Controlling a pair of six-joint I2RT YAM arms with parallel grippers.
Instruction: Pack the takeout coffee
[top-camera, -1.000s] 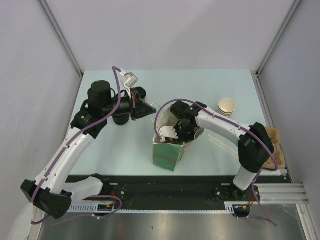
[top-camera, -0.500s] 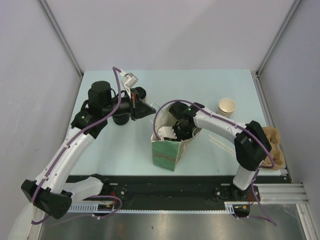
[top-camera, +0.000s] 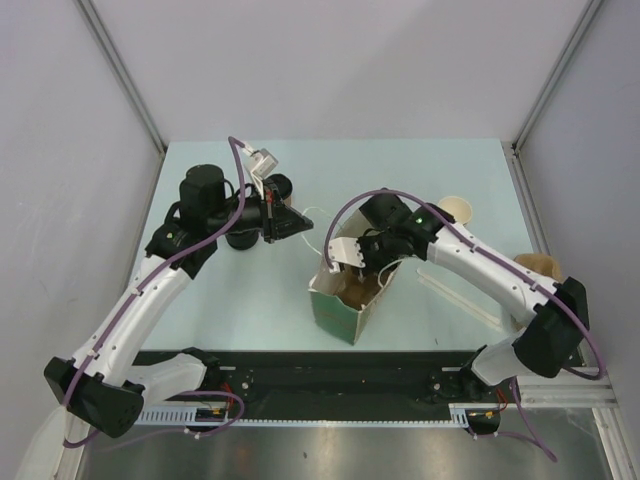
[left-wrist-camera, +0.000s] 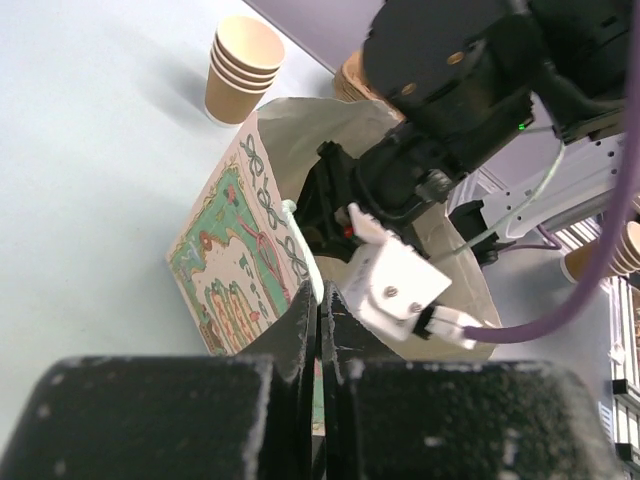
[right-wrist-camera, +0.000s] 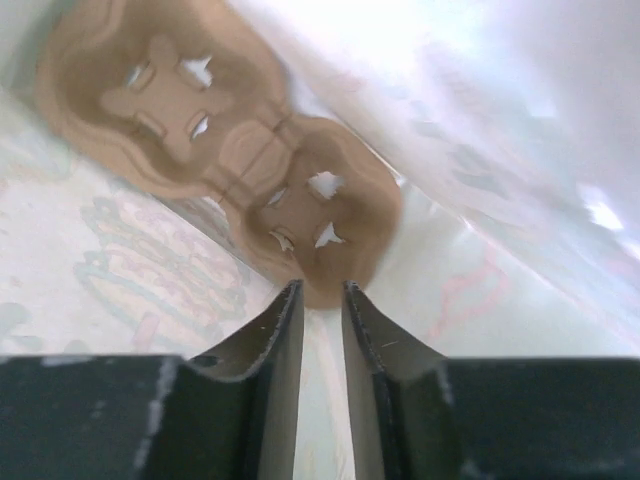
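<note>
Paper bag (top-camera: 335, 312) with a green print stands open near the middle of the table (top-camera: 420, 170); a brown pulp cup carrier (right-wrist-camera: 250, 170) lies on its floor. Right gripper (right-wrist-camera: 320, 290) reaches down into the bag's mouth, jaws parted by a narrow gap with nothing between them, tips well above the carrier. Left gripper (left-wrist-camera: 320, 292) is clenched on the bag handle (left-wrist-camera: 303, 250), a pale strip running from the rim out to the left. What seems to be the takeout coffee (top-camera: 279, 187) sits outside the bag, just beyond the left wrist; only a round black top shows, its cup body hidden. Stack of lidless cups (left-wrist-camera: 242, 68) stands well beyond the bag, toward the table's far right.
</note>
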